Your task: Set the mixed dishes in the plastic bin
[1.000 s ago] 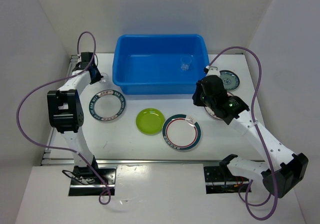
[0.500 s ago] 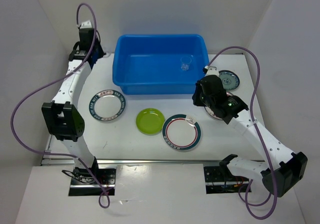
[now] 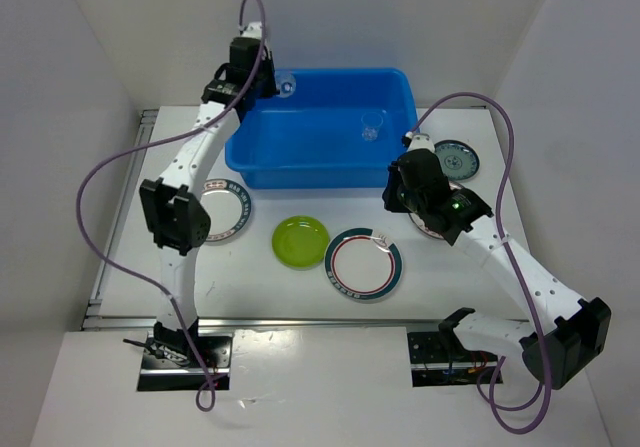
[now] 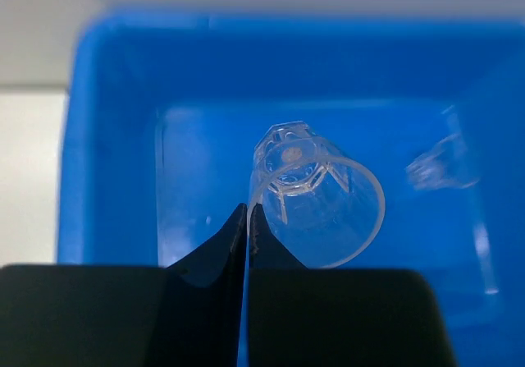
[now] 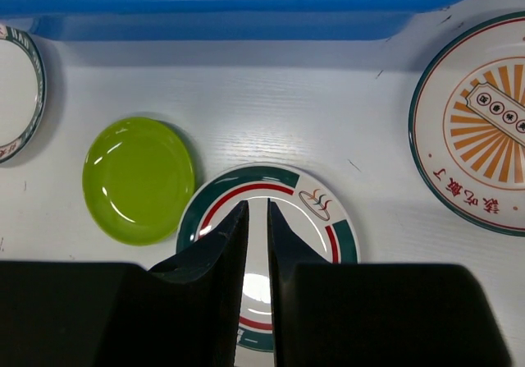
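Top view: left claw (image 3: 275,87) is up over the back left corner of the blue bin (image 3: 320,172), pinching a clear cup (image 3: 288,87) that hangs on its bin side. A second cup (image 3: 371,125) sits inside the bin, well off from that claw. Right claw (image 3: 395,195) hovers just outside the bin's front right corner. Its arm covers most of the orange sunburst plate (image 3: 432,229), and the small dark plate (image 3: 459,158) sits beyond that. The dark-rimmed plate (image 3: 222,212) has lettering around the rim that's too small to read, and the left arm cuts across it.

Left wrist: fingers (image 4: 234,227) are squeezed together on the cup's lip, with the bin floor straight below.

Right wrist: tips are a little apart with nothing between them. The red-and-teal plate (image 5: 316,207) with a steaming-bowl logo is right under them on the table (image 5: 271,112). The lime plate (image 5: 138,178) is to their left. The sunburst plate on their right has boxed characters I can't read.
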You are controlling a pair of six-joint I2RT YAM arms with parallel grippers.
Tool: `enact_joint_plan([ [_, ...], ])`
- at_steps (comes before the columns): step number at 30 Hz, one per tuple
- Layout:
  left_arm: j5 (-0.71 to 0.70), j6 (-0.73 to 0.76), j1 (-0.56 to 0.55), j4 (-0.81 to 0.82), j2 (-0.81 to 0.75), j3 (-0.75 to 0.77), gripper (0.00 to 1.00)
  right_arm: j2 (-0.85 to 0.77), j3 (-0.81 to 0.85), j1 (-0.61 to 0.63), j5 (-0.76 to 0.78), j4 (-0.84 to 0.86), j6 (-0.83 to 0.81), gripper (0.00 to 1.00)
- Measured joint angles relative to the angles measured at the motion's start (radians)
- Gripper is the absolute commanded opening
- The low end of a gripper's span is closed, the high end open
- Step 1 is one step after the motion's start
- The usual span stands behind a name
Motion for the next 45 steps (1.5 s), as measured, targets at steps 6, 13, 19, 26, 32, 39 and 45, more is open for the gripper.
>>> enact_joint_plan([
  [6,-0.034,0.003,0.005,-0.077,0.201,-0.003,0.0,0.0,0.0,0.0,-0.001,0.0,0.01,0.2],
  [13,-0.14,0.034,0.005,-0.087,0.28,0.027,0.0,0.0,0.0,0.0,-0.006,-0.001,0.031,0.2],
  [19,-0.223,0.062,0.005,-0.076,0.319,0.05,0.0,0.0,0.0,0.0,-0.008,-0.002,0.046,0.2],
  [26,-0.25,0.071,0.018,-0.075,0.373,0.054,0.04,0.0,0.0,0.0,-0.001,-0.011,0.048,0.2],
  [32,-0.244,0.076,0.054,-0.073,0.381,0.057,0.39,0.0,0.0,0.0,0.0,-0.016,0.048,0.2],
  [39,-0.21,0.05,0.081,-0.059,0.381,0.061,0.75,0.0,0.0,0.0,-0.005,-0.016,0.048,0.21],
  [45,-0.143,0.048,0.09,-0.078,0.38,0.101,0.78,-0.027,-0.061,0.0,-0.065,0.003,0.045,0.24],
])
